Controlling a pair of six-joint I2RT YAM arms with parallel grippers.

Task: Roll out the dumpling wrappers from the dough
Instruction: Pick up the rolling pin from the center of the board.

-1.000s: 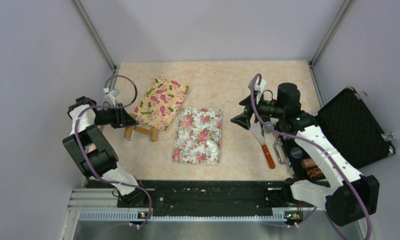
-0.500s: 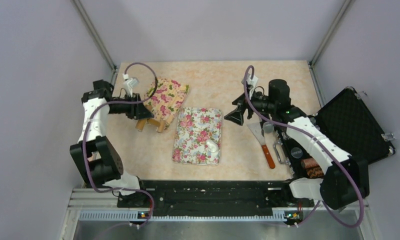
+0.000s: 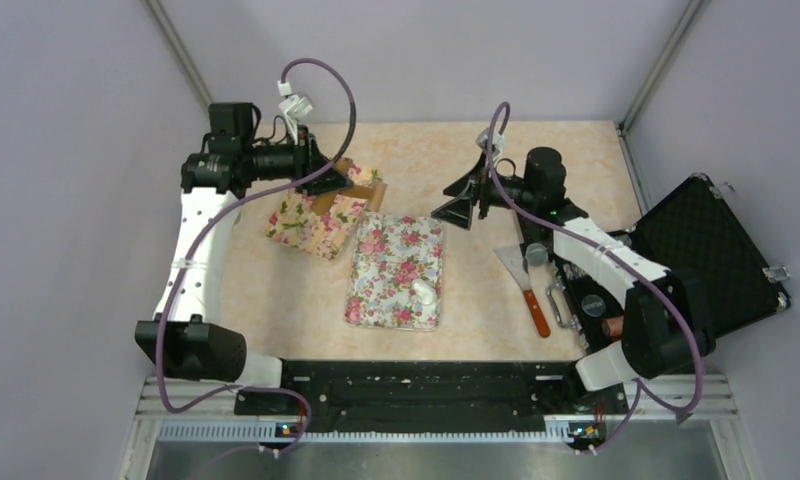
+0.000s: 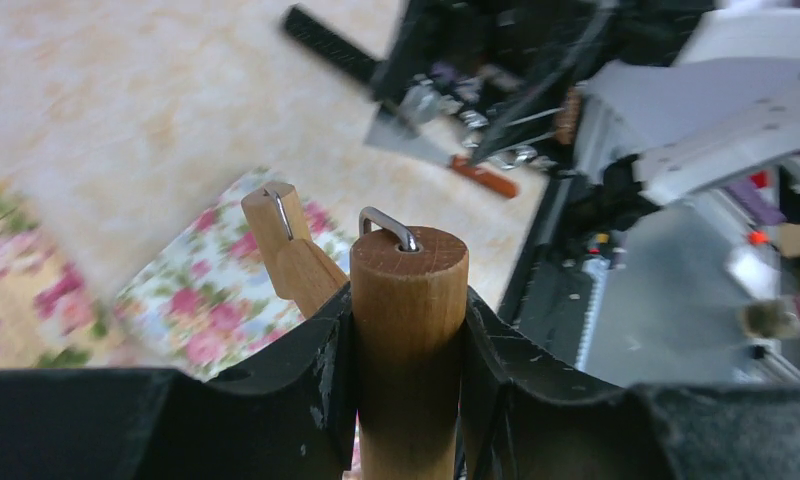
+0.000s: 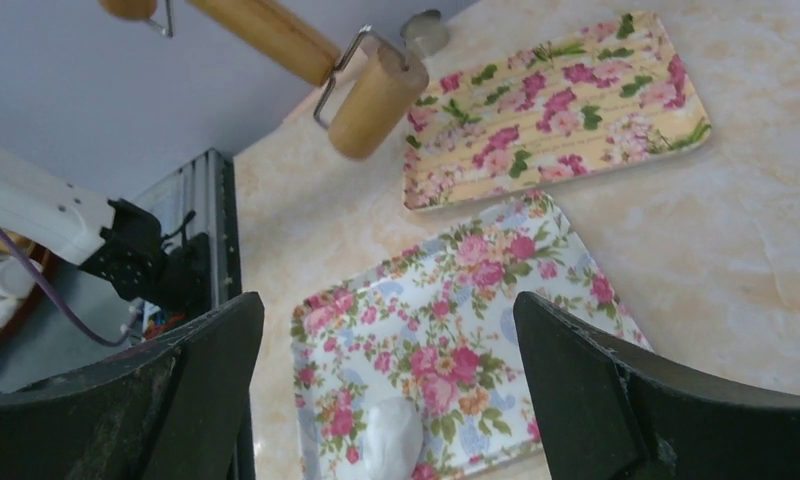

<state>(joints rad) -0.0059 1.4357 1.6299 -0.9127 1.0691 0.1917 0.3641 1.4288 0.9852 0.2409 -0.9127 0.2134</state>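
Gripping a wooden rolling pin [image 4: 408, 300] by one of its round ends, the left fingers [image 4: 296, 400] are closed tight on either side of it, and a bent metal wire runs out of that end's top face. The pin hangs in the air over the yellow flowered tray [image 3: 311, 222] at the far left of the counter [image 3: 426, 150]. Just beside that tray, nearer the arms, lies a white flowered tray [image 3: 391, 250], and the dough [image 3: 424, 292], a small white lump, sits on it close to its near right corner. The right fingers [image 5: 596, 390] are spread wide with nothing between them, raised by the white tray's far right corner and looking down on the tray and the lump. To the right of this tray a scraper [image 3: 526, 288] with a metal blade and a reddish-brown handle lies flat on the counter, next to an open black case [image 3: 711, 250]. A round black item in the case carries a pale mark, too small to read.
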